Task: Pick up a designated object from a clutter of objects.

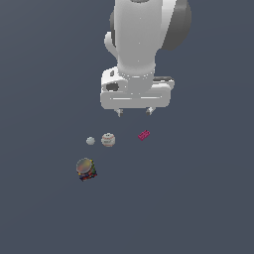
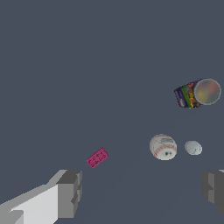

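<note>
The white Panda arm's gripper (image 1: 134, 112) is hanging high above the dark grey floor (image 1: 198, 198), and its two fingers are standing wide apart with nothing between them, so the hand is released and empty. The target, a small plain light-grey smooth ball (image 1: 90, 141), is sitting out towards the exterior view's left, just beside a larger beige-white ball with faint stitching marks (image 1: 108, 140), close but apparently not touching. In the wrist view the small grey ball (image 2: 193, 148) is showing the same narrow gap from its bigger neighbour (image 2: 163, 146). A tiny magenta-pink studded brick (image 1: 144, 135) is lying nearly under the gripper, well apart from the balls, and a multicoloured can-like object with a shiny round end (image 1: 86, 168) is standing upright nearer the camera, close to the grey ball. Here is the danger as I am judging it: the gripper is not lined up over the target, and that slim gap between the two balls is leaving little room for a finger. A descent slightly off could be nudging the beige ball or sending the smooth grey one rolling away, perhaps against the can. Closing off-centre on so small a sphere could be squirting it out of the pads.
</note>
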`<state>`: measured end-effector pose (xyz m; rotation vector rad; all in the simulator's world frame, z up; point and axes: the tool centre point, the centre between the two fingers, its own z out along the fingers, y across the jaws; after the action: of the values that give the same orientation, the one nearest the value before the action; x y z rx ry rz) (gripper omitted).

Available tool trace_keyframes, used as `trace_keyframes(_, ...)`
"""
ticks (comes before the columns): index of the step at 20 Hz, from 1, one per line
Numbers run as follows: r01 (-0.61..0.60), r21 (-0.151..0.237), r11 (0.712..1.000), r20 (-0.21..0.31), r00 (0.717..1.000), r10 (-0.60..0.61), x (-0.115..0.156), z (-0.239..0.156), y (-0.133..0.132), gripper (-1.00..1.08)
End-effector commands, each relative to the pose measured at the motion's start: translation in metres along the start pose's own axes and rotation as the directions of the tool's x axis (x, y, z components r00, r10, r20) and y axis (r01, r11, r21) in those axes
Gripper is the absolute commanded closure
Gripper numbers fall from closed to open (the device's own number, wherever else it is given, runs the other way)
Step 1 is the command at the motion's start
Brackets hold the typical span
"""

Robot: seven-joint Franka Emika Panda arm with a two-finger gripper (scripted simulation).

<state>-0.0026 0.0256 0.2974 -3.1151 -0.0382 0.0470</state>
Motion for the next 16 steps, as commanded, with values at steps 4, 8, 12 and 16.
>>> trace_keyframes(4,0.002,-0.004,1.000,-0.013,1.000,-0.002,0.002,-0.005,0.002,-0.92)
trace_keyframes(8,0.006,-0.017,1.000,-0.053,0.999,-0.007,0.008,-0.021,0.007,-0.92)
trace_keyframes(12,0.006,-0.019,1.000,-0.057,0.998,-0.007,0.008,-0.023,0.007,-0.92)
trace_keyframes(16,0.008,-0.017,1.000,-0.056,0.998,-0.009,0.009,-0.017,0.012,-0.92)
